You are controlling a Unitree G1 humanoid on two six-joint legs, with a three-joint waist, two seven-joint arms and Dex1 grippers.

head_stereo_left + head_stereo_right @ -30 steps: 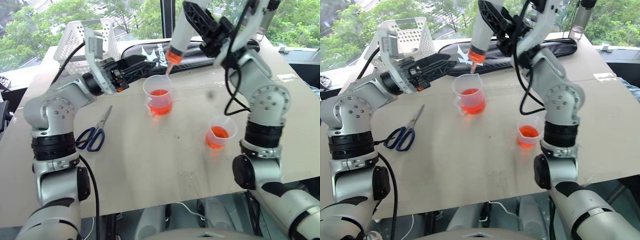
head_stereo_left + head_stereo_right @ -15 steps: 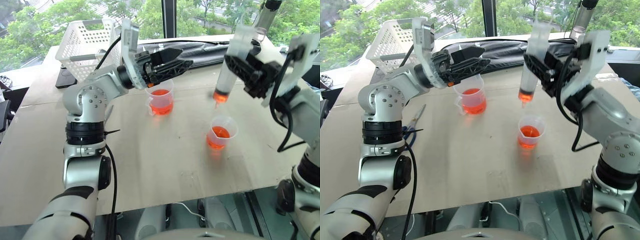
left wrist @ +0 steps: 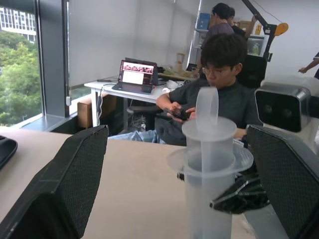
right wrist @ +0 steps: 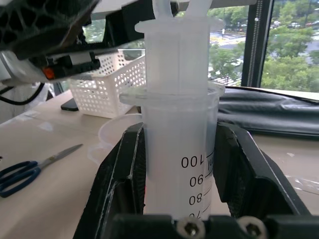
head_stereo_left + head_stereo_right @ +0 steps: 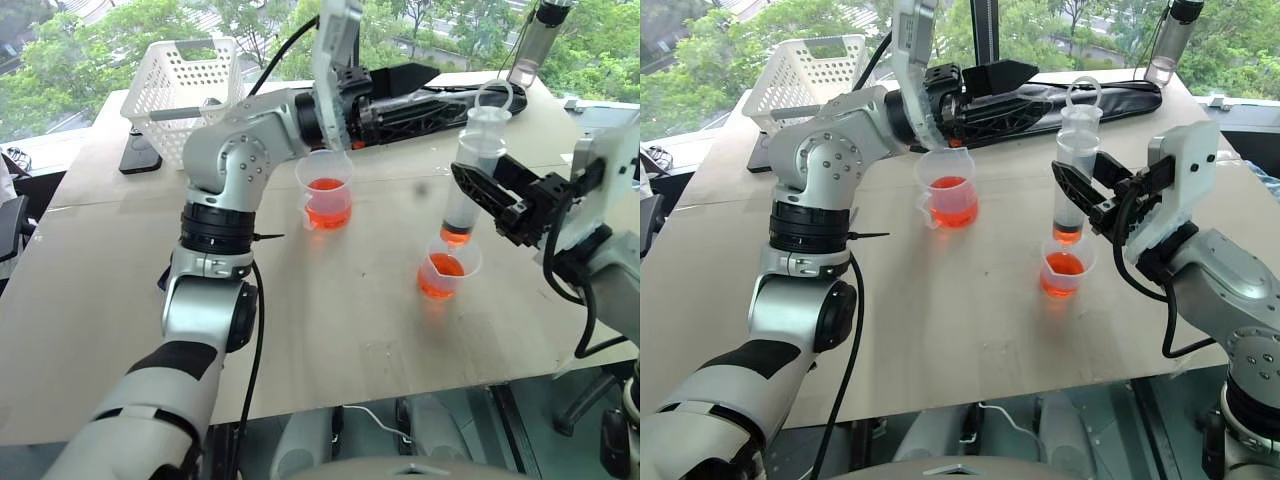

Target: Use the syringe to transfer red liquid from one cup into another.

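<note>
My right gripper (image 5: 468, 192) is shut on the barrel of the syringe (image 5: 472, 165) and holds it upright. A little red liquid (image 5: 454, 236) sits at the syringe's bottom end. Its tip reaches the mouth of the smaller cup (image 5: 443, 276), which holds some red liquid. The taller spouted beaker (image 5: 325, 192) stands further left, about a third full of red liquid. My left gripper (image 5: 450, 85) reaches across above the beaker, open, its fingertips still short of the white plunger top (image 3: 207, 107). In the right wrist view the barrel (image 4: 177, 149) fills the gap between the fingers (image 4: 127, 174).
A white basket (image 5: 185, 80) stands at the table's back left, a long black bag (image 5: 1120, 95) along the back edge and a clear bottle (image 5: 530, 45) at the back right. Blue-handled scissors (image 4: 25, 172) lie on the table. A person (image 3: 219, 84) sits beyond the table.
My right gripper carried the syringe from above the beaker rightward and down to the smaller cup. My left arm swung right, bringing its open gripper toward the plunger top.
</note>
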